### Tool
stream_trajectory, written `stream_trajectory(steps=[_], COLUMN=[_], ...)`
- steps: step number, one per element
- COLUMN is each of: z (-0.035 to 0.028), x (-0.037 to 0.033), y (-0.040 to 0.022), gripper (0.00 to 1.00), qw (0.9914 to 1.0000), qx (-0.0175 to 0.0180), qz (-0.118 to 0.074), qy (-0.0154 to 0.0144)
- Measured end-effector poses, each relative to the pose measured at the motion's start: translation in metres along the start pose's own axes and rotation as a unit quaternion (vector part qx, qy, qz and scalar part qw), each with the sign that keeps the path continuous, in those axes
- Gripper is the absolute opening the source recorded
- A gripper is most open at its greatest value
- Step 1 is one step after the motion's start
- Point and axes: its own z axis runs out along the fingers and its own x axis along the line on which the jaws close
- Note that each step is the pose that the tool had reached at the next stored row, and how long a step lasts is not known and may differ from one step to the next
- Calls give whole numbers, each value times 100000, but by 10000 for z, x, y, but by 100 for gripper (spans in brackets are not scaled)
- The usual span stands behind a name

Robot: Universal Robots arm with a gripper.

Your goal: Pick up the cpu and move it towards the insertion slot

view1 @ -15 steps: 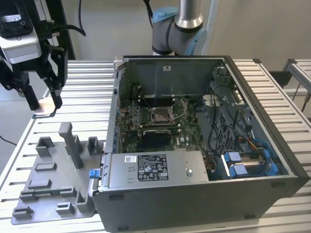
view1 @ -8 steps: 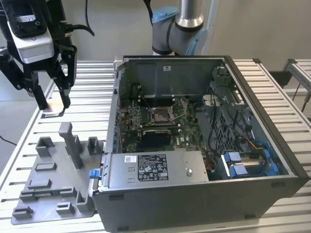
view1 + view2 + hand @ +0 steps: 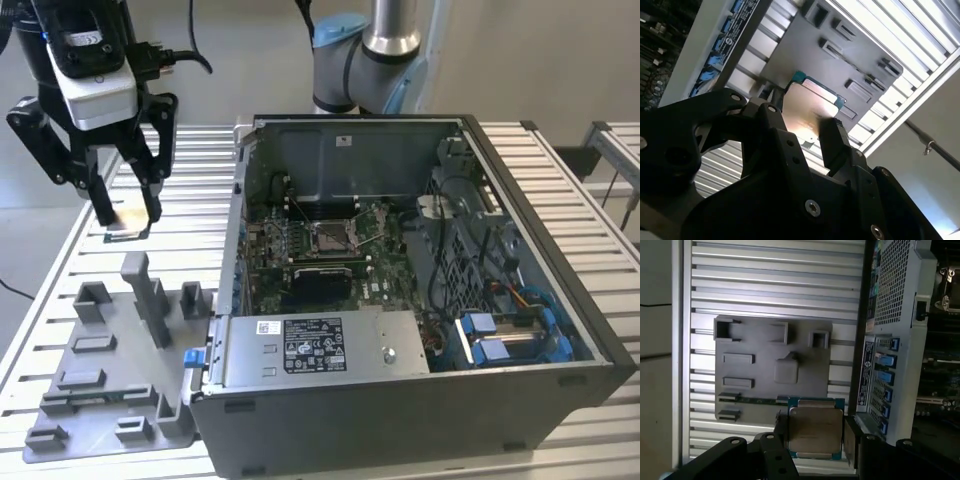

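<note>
We see a bench of ribbed silvery slats, bright where light strikes it. Behind stands a plain pale wall. Grey floor lies at the exterior view's left, and a second slatted frame stands at its right.

— Is there room around the gripper, clamped on the cpu?
— Open air above the table; posts of the tray stand near (all to the exterior view's left of the case wall).
— And toward the slot?
— That wall stands between. The case is open on top, though; the supply box and cables flank the slot, and the air above it is free.
</note>
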Motion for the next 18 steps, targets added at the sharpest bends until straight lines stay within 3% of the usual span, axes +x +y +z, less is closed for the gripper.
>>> stream_trajectory(steps=[18], z=[-1], x=[-286], y=[-11], gripper=[0], qw=[100000], qx=[-2], qz=[0], qy=[-2])
